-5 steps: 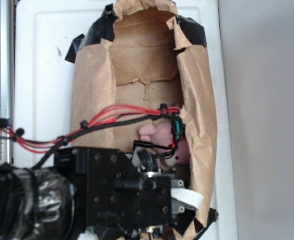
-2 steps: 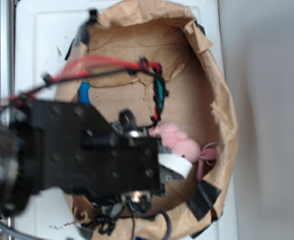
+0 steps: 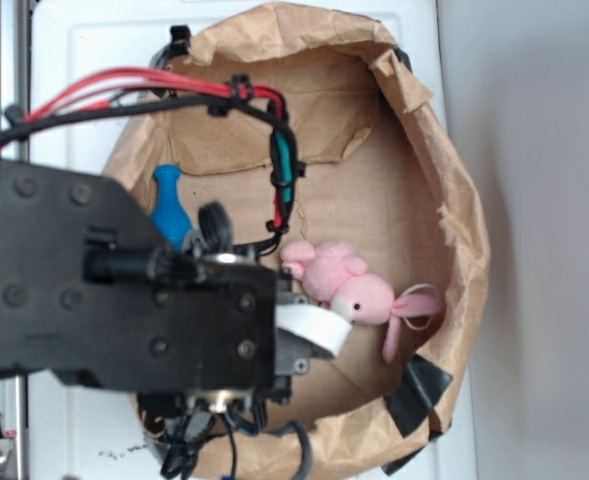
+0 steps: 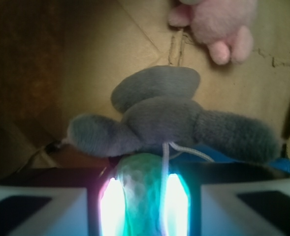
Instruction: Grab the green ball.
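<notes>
In the wrist view the green ball (image 4: 142, 191) sits squeezed between my two fingers, mint-green and bumpy, glowing at both sides. My gripper (image 4: 144, 209) is shut on it. A grey plush toy (image 4: 169, 120) lies just beyond the ball, touching its far side, and the toy's white string (image 4: 165, 162) runs down across the ball. In the exterior view the black arm body (image 3: 124, 290) covers the ball, so it doesn't show there.
A crumpled brown paper bag (image 3: 454, 230) lies open on a white surface (image 3: 84, 70) and rings everything. Inside it are a pink plush bunny (image 3: 359, 290), also seen as the pink bunny (image 4: 218, 22) in the wrist view, and a blue bottle (image 3: 171, 205). Red and black cables (image 3: 174, 85) arch over the bag.
The arm has swung left and closer to the camera. The bag's mouth has spread wider, and more of the pink bunny and the blue bottle has come into view.
</notes>
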Robot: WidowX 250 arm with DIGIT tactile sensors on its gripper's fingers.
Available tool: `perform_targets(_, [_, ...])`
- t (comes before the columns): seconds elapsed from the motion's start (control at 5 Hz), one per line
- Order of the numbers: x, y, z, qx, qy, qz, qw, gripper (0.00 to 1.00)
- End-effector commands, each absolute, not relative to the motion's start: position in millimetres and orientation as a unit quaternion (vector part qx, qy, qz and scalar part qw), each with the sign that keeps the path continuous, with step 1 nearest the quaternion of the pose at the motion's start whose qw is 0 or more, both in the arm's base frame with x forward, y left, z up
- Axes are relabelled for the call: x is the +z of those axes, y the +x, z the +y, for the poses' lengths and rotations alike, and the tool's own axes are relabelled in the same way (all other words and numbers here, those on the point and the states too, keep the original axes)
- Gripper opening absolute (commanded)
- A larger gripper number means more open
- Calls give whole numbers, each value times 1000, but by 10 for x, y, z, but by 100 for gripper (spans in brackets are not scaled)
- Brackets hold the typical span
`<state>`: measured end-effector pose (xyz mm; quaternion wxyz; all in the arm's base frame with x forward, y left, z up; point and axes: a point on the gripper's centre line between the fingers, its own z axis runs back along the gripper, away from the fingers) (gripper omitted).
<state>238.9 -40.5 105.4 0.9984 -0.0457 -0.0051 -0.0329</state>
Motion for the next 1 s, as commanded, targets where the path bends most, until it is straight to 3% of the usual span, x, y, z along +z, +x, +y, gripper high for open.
perform_targets(0.0, [1481,2583,-124,47,-68,-51,995,0])
perform_targets(0.4, [1764,2770,214,107,-70,-56,990,0])
perform_targets(0.6, [1861,2728,267,104,-77,-60,990,0])
perform_targets(0.8, [1848,2678,225,109,-49,-36,992,0])
